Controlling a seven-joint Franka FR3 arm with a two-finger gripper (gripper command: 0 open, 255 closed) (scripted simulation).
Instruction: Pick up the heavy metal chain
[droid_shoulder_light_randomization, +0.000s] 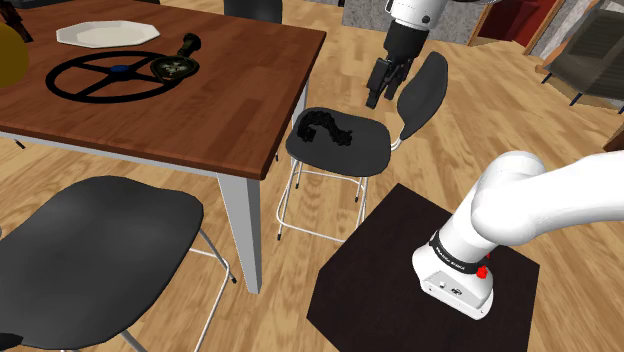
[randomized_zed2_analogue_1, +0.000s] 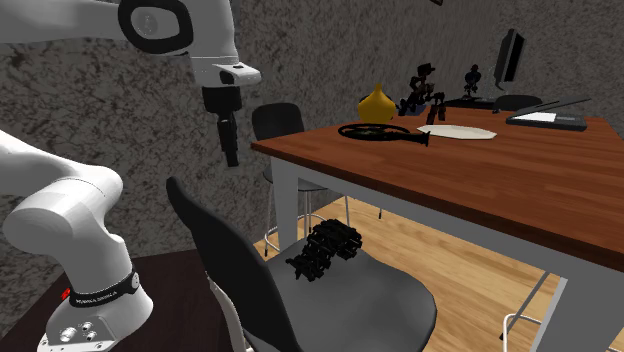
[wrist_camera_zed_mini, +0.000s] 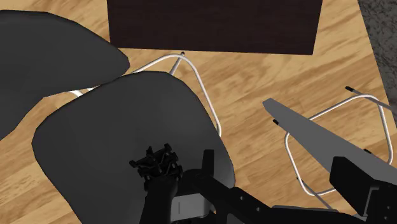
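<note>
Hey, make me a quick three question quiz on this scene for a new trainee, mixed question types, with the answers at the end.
1. True or false: the black chain lies on the dark chair seat.
2. The gripper is: A, shut on the chain; B, open in the air, apart from the chain; C, pressed on the seat.
3. Which white thing lies on the wooden table near the black spoked ring?
Key: 1 true; 2 B; 3 the plate.
</note>
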